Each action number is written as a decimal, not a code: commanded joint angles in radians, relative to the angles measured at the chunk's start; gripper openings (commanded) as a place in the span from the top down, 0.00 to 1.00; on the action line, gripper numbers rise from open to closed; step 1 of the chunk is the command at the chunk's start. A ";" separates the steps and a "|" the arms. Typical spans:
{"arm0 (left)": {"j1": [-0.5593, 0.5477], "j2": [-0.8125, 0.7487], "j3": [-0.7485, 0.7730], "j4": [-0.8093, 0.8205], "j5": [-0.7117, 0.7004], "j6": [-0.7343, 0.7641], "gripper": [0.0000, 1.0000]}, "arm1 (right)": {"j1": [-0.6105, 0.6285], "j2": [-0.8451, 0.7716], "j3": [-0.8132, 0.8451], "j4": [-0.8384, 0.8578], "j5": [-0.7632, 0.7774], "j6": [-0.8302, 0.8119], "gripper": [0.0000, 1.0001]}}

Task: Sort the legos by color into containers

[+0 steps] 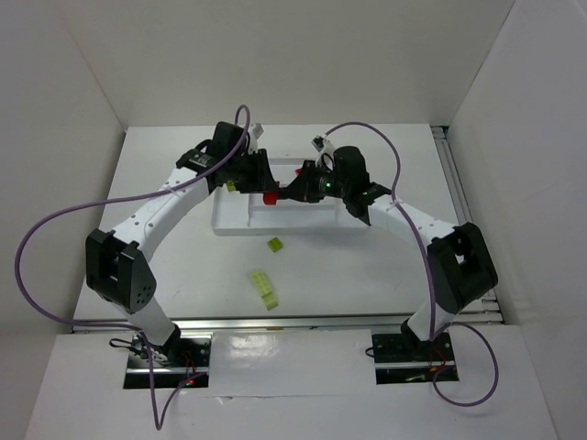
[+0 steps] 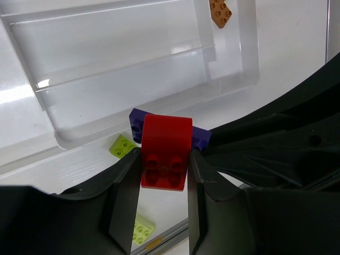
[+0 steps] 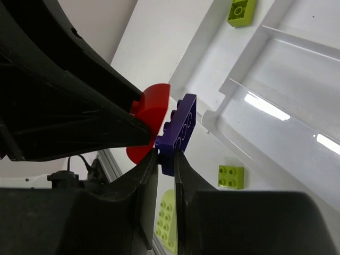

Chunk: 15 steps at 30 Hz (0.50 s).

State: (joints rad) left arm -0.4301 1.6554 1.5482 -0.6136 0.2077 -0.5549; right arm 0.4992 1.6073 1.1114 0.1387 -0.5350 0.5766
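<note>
A red lego (image 2: 164, 154) is clamped between my left gripper's (image 2: 164, 155) fingers, above the near edge of the white tray (image 2: 133, 69). A dark purple-blue lego (image 3: 180, 130) sits stuck against the red one (image 3: 154, 106), and my right gripper (image 3: 166, 156) is shut on its lower end. In the top view both grippers meet at the red lego (image 1: 271, 197) over the tray (image 1: 229, 225). An orange lego (image 2: 219, 11) lies in a tray compartment. Yellow-green legos (image 1: 274, 244) (image 1: 265, 289) lie on the table in front of the tray.
The two wrists crowd each other closely over the tray's near-left part. Another yellow-green lego (image 3: 241, 10) shows in the tray's left compartment. A metal rail (image 1: 303, 323) runs along the table's near edge. White walls enclose the table.
</note>
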 commanded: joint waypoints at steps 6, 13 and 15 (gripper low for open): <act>0.048 -0.020 0.001 0.028 0.025 0.003 1.00 | -0.059 -0.052 -0.036 0.000 0.118 0.006 0.91; 0.057 0.046 0.053 0.037 0.035 -0.007 1.00 | -0.165 -0.135 -0.048 -0.161 0.276 -0.061 0.92; 0.057 0.098 0.093 0.037 0.035 -0.016 1.00 | -0.175 -0.167 -0.039 -0.207 0.335 -0.083 0.92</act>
State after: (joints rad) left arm -0.3737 1.6917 1.5768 -0.6128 0.2195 -0.5560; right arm 0.3389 1.5227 1.0664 0.0135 -0.3149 0.5499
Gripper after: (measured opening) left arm 0.459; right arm 0.212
